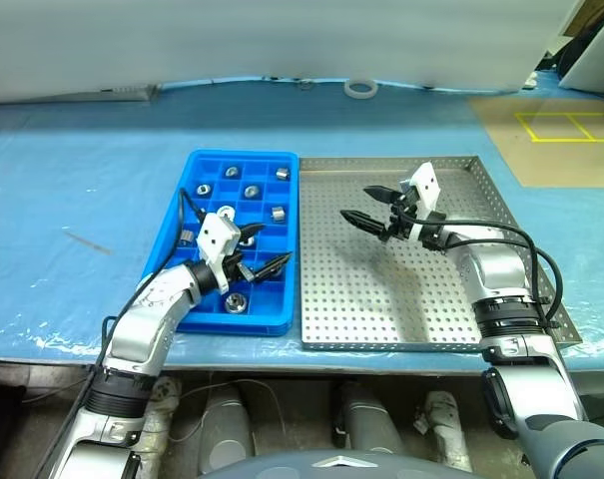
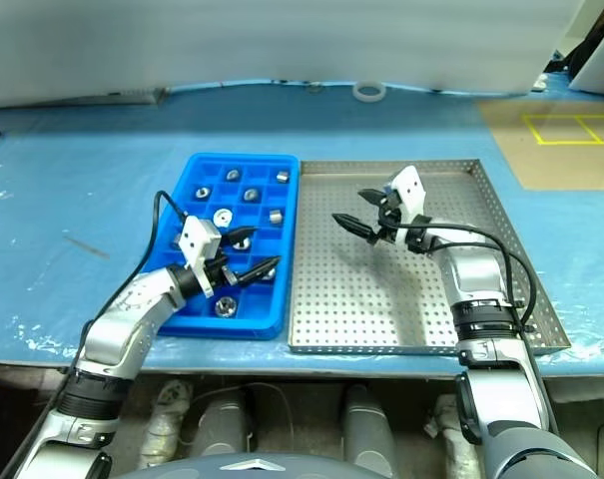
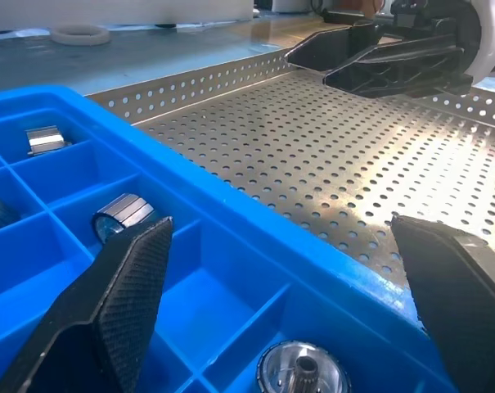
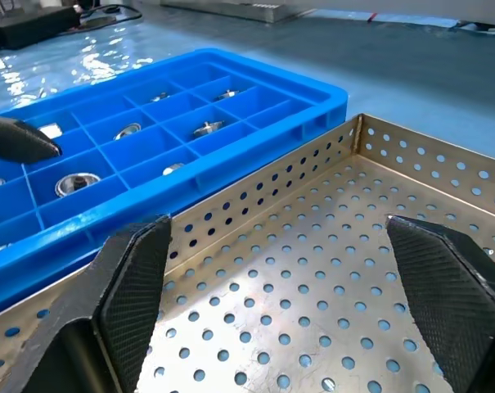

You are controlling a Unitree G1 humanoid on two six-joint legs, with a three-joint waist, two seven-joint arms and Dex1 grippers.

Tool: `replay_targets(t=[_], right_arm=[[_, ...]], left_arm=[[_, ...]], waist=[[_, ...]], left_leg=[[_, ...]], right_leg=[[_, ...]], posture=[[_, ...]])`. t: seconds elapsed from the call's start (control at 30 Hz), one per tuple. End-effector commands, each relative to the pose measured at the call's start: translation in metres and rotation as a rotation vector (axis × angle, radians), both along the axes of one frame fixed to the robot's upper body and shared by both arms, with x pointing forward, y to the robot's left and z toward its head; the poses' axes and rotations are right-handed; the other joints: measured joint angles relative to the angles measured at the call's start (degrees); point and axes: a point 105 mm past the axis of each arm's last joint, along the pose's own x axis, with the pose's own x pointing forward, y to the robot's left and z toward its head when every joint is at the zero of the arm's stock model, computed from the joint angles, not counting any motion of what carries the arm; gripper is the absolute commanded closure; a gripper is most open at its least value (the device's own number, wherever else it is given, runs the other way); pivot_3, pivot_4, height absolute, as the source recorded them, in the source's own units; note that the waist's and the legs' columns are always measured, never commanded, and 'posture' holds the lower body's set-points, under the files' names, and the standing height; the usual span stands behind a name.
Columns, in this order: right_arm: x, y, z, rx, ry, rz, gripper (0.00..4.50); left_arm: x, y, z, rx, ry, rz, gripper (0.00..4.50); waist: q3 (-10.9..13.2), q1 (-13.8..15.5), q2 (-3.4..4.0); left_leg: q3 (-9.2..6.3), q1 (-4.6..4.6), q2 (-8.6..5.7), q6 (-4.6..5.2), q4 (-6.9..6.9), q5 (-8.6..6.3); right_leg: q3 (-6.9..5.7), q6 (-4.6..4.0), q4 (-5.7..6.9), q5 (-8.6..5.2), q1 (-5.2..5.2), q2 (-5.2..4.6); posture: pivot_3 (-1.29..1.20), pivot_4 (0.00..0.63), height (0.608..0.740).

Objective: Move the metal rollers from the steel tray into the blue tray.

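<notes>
Blue tray [image 1: 207, 170] placed on the blue-covered counter [image 1: 72, 200], long side touching the left rim of the steel tray [image 1: 461, 319]. Metal rollers [image 1: 253, 191] distributed singly across the blue tray's compartments; one more [image 1: 237, 301] in a compartment at the near edge. Perforated floor of the steel tray bare where visible.

Left gripper [image 1: 259, 250] positioned over the near right part of the blue tray, pointing toward the steel tray, fingers [image 3: 128, 286] spread wide, nothing held. Roller [image 3: 303, 372] seen in the left wrist view in the compartment just below these fingers.

Right gripper [image 1: 369, 207] raised over the far left part of the steel tray, pointing toward the blue tray, fingers [image 4: 141, 270] spread wide, nothing between them.

White tape ring [image 1: 360, 88] lying far back on the counter, well apart from both trays.
</notes>
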Motion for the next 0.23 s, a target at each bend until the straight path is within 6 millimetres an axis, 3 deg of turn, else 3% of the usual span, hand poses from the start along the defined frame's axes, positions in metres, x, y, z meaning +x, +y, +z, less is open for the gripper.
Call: replay_targets(t=[0.03, 0.23], right_arm=[[0.0002, -0.0014, 0.0149, 0.032, -0.049, -0.007, 0.08], [0.0017, 0.0014, 0.016, 0.027, -0.063, -0.005, 0.08]], left_arm=[[0.0031, -0.0029, 0.0147, -0.018, -0.065, 0.004, 0.0], [0.0128, -0.0008, 0.0233, -0.03, -0.112, 0.064, 0.0]], waist=[[0.0, 0.0, 0.0], [0.0, 0.2, 0.0]], left_leg=[[0.0, -0.01, -0.01, 0.0, 0.01, 0.0], [0.0, -0.03, 0.0, 0.01, 0.01, 0.0]], right_leg=[[0.0, 0.0, 0.0, 0.0, 0.0, -0.01], [-0.02, 0.0, -0.01, 0.0, 0.01, -0.02]], posture=[[-0.1, 0.15, 0.74], [-0.09, 0.15, 0.74]])
